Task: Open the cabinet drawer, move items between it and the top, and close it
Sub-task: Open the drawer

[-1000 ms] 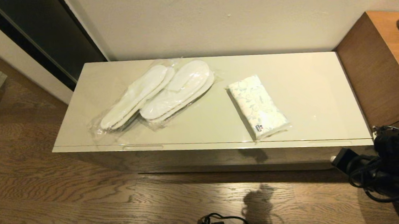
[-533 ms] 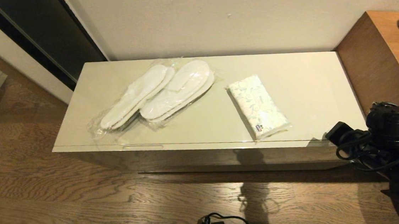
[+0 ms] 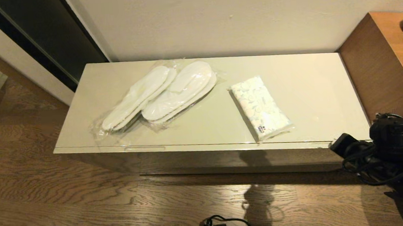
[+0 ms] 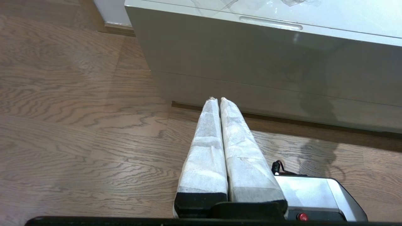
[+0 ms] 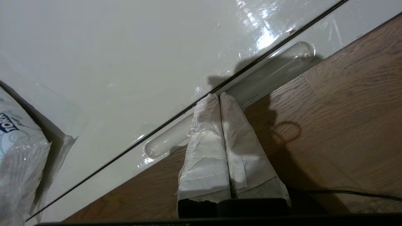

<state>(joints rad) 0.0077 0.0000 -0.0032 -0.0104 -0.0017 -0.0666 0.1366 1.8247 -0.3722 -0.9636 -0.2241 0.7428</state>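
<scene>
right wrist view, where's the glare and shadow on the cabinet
Right wrist view: bright glare streaks on the top near the seam, and the right tool throws a dark shadow over the notch and floor. Head view: only soft sheen on the top.

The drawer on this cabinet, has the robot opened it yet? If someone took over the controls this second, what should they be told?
Right hand: shut, holding nothing, its tip at the oblong notch on the cabinet drawer front edge, at the cabinet's right end.
Left hand: shut, empty, low over the floor before the cabinet.
On the top: two slipper pairs to the left, tissue pack right of them.
Done: nothing yet; the drawer looks closed.
Left: pull the drawer open, move the items, close it.
</scene>
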